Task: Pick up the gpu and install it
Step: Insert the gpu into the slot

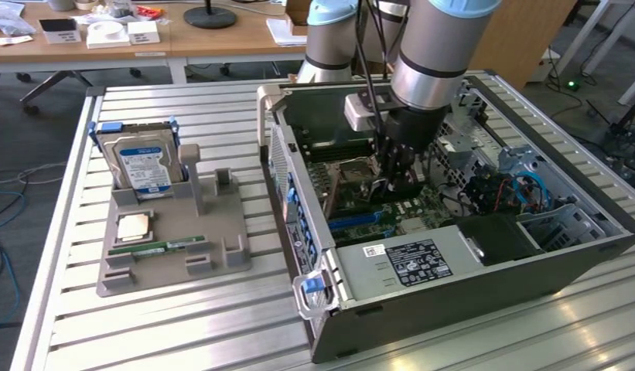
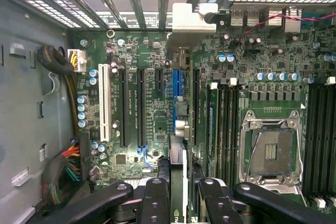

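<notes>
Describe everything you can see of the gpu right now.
The gpu is seen edge-on: a thin dark card standing upright inside the open computer case, clamped from both sides by the gripper. Its pale metal end bracket sits at the case's rear slot openings. The card runs in line with the blue slot on the motherboard; whether it is seated there I cannot tell.

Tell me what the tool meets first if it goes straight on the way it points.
Probably the long blue slot on the green motherboard, reached by the thin dark expansion card clamped in the tool; depth is unclear.
</notes>
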You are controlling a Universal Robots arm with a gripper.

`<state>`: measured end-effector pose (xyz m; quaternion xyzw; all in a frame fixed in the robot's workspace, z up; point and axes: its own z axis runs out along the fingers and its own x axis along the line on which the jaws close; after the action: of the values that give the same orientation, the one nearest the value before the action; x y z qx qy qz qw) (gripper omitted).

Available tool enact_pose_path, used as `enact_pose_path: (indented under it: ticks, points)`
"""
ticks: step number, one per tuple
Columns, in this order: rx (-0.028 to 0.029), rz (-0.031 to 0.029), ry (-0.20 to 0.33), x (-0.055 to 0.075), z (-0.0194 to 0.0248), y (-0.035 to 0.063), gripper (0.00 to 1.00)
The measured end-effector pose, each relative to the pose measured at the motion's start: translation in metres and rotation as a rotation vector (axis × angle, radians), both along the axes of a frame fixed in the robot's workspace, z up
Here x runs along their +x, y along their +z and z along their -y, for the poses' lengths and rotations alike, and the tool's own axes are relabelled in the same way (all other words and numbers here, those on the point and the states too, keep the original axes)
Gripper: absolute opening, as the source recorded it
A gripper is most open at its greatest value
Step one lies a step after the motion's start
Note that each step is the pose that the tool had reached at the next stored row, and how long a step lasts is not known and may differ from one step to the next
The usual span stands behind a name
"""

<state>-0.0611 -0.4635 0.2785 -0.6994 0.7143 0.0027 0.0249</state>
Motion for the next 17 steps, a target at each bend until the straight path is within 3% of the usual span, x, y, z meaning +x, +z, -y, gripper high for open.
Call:
enact_pose_path:
  ticks: [17]
  points:
    - [0.0,0.0011,0.005,-0.0032,0.0003,-0.0074,0.26]
